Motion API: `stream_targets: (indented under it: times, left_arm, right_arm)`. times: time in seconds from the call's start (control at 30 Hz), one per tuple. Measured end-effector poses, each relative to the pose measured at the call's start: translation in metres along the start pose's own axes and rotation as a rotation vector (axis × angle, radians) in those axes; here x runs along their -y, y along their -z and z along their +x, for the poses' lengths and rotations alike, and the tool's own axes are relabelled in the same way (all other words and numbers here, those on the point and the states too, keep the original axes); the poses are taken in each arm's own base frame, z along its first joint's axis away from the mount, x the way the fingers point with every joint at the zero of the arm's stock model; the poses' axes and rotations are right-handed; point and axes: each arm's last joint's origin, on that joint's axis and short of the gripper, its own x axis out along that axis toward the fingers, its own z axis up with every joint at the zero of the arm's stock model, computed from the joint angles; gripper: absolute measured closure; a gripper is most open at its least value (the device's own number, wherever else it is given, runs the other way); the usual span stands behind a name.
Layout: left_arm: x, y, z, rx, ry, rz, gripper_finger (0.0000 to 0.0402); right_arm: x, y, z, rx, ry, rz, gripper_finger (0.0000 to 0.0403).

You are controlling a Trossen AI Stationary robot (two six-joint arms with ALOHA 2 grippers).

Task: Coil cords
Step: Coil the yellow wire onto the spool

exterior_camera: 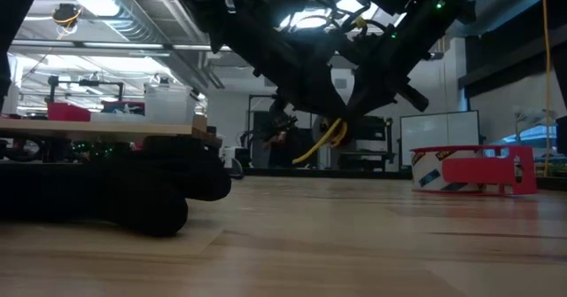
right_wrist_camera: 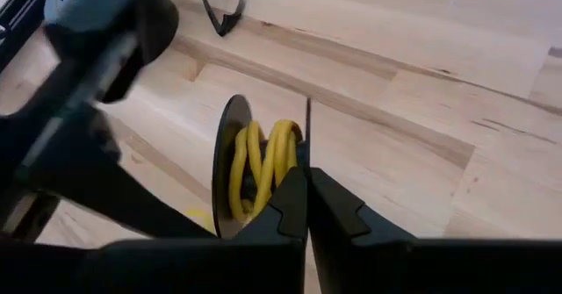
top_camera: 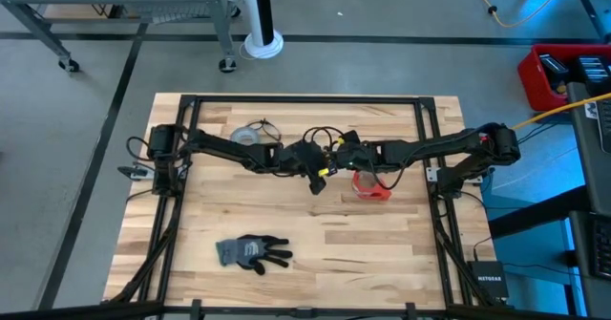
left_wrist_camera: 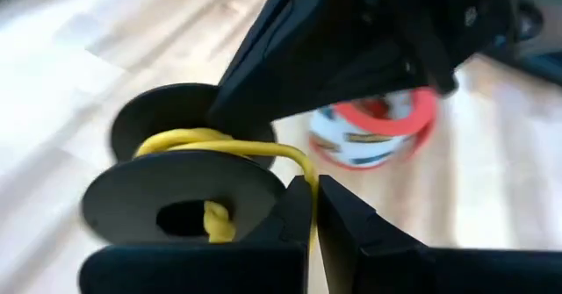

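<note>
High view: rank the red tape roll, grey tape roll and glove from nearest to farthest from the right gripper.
From the right gripper, at table centre by the yellow cord:
1. Red tape roll, just beside it toward the right arm's side.
2. Grey tape roll, across on the left arm's side, at the far edge.
3. Glove, off toward the near edge.

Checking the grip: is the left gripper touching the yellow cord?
Touching. The left wrist view shows the yellow cord running down between the left gripper's closed fingertips.

Both dark arms reach inward above table centre; left gripper (top_camera: 313, 172) and right gripper (top_camera: 336, 155) meet there (fingers pressed together).
</note>
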Motion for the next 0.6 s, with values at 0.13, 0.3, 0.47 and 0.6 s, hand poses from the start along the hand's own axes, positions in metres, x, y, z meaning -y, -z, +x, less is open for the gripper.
stream_targets:
  times: [0.13, 0.3, 0.47, 0.6]
  left_arm:
    - [0.015, 0.003, -0.005, 0.028, -0.057, 0.096, 0.0401]
    - [0.028, 0.008, -0.009, 0.053, -0.141, 0.171, 0.0401]
    - [0.033, 0.010, -0.011, 0.064, -0.180, 0.202, 0.0401]
    - [0.033, 0.010, -0.012, 0.065, -0.191, 0.229, 0.0401]
  right_arm:
    - [-0.001, -0.005, -0.008, 0.020, -0.025, 0.014, 0.0398]
    - [-0.003, -0.011, -0.017, 0.055, -0.067, 0.037, 0.0398]
    - [-0.004, -0.014, -0.023, 0.056, -0.099, 0.046, 0.0398]
    - [-0.004, -0.016, -0.027, 0.066, -0.113, 0.052, 0.0398]
